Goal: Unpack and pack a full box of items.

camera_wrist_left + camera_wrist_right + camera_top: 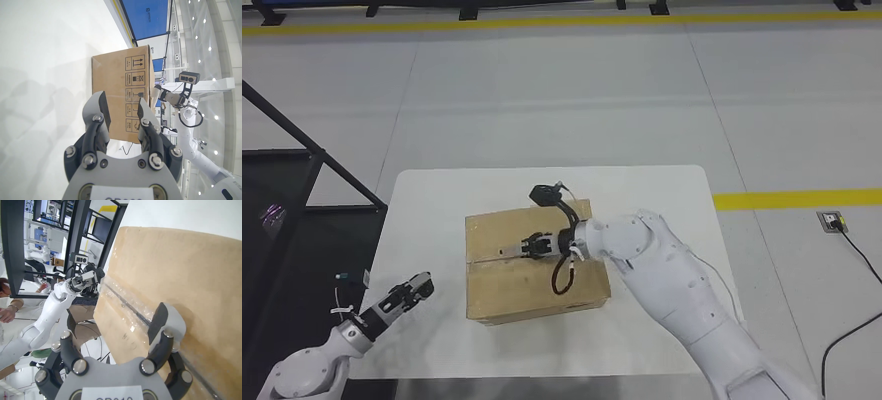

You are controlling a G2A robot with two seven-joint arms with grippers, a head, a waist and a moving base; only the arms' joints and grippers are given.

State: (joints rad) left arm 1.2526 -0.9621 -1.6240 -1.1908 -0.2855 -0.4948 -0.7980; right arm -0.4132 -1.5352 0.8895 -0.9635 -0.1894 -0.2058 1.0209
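Left gripper gapes near the table edge, clear of the box (taped); right gripper at its seam, grip unclear.

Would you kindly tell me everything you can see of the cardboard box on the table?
The cardboard box is plain brown and closed, its top shut along a middle seam under clear tape. One side carries a column of black handling symbols. It stands flat near the middle of the white table. The right gripper, open, is down on its top at the seam; the left gripper is open, apart from it.
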